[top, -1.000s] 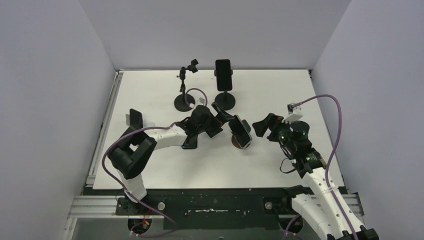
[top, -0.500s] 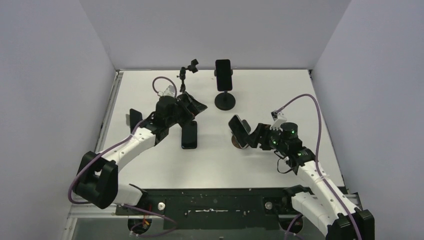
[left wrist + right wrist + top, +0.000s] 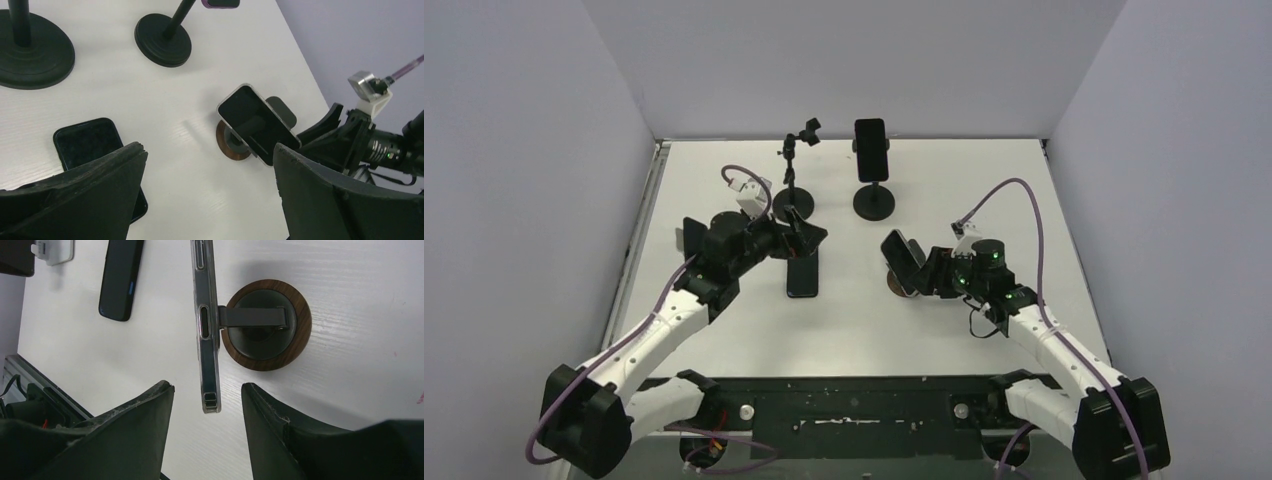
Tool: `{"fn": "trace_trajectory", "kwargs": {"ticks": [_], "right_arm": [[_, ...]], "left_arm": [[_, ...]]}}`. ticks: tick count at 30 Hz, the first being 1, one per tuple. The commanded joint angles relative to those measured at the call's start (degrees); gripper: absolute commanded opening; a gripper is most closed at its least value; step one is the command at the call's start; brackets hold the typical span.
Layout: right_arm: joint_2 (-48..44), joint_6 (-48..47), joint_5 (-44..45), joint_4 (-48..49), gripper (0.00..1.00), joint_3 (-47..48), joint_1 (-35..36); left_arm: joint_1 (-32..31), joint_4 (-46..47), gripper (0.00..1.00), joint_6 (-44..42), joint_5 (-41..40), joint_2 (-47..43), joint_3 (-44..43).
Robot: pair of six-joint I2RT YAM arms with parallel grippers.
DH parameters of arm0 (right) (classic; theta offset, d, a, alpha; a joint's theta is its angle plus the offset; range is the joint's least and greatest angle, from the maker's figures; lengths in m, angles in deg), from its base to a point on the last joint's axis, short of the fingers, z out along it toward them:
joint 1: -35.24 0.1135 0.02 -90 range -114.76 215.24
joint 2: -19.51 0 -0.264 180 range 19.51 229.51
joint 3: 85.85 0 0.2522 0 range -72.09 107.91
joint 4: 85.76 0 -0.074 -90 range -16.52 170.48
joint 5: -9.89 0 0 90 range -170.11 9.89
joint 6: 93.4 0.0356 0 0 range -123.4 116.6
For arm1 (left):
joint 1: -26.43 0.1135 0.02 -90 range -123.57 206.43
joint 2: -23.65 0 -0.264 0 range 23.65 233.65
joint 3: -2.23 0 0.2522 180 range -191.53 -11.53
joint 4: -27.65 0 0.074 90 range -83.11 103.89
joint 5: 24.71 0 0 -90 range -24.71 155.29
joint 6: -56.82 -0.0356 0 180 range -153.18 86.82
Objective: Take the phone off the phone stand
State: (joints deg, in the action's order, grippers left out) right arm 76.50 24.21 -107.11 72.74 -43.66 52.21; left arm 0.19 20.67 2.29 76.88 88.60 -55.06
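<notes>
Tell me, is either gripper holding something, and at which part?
Nothing is held. The right gripper is open around the lower end of the phone on the stand, without touching it. The left gripper is open and empty.

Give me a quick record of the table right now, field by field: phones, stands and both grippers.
target phone: held on the wooden-base stand
right gripper: open, fingers either side of target phone's edge, gaps visible
left gripper: open, over one end of flat phone
flat phone: lying on table
back phone: upright on black stand
empty stand: left of black stand
</notes>
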Motion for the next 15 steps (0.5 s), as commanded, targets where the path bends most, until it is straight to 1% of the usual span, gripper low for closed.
{"fn": "trace_trajectory", "kwargs": {"ticks": [1, 5, 12, 15], "right_arm": [[1.8, -0.5, -0.3, 5.6, 0.52, 1.2, 0.7], [4.1, -0.5, -0.6, 7.0, 0.46, 1.8, 1.2], [4.8, -0.7, -0.7, 7.3, 0.35, 1.8, 1.4], [4.9, -0.7, -0.7, 7.3, 0.34, 1.7, 1.4]], "left_arm": [[-2.9, 5.5, 0.97, -10.2, -5.8, -7.2, 4.1], [-4.5, 5.4, 0.97, -12.3, -6.8, -9.0, 4.3], [-4.9, 5.5, 0.97, -11.9, -6.4, -8.0, 3.9], [-4.9, 6.0, 0.97, -11.7, -6.6, -8.2, 4.1]]}}
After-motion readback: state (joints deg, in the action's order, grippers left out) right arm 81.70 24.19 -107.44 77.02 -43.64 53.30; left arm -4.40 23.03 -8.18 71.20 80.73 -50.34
